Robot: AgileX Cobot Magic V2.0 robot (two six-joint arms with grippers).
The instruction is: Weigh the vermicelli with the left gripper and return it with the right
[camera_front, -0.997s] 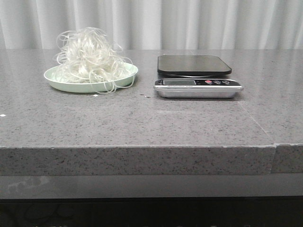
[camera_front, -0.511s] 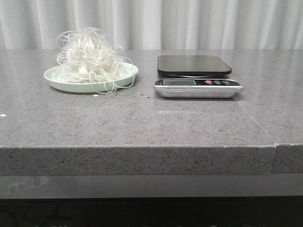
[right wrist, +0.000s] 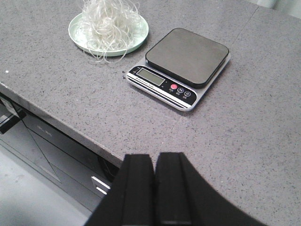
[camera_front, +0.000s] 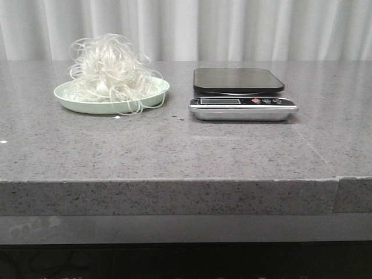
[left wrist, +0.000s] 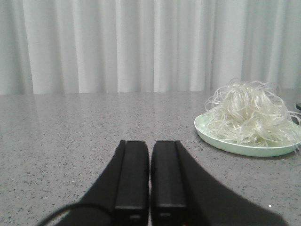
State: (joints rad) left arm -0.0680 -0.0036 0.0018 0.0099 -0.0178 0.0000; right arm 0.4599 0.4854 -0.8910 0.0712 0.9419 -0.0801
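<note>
Nothing has moved on my end since a second ago, the front view looks the same: the vermicelli is piled on the pale green plate and the scale sits next to it on the grey stone table, platform bare. My left gripper has its fingers pressed together with only a thin seam between them, nothing held. It hangs low over the tabletop, and the noodle pile is ahead of it and off to one side, well apart from the fingertips. The right gripper is also closed on nothing, the two black fingers touching. From its wrist cam it sits high and back, over the near edge of the table, looking down on the scale with the plate and vermicelli farther out beyond that. Scale display reads blank as far as I can tell, too small to make out digits. White curtain hangs behind everything.
</note>
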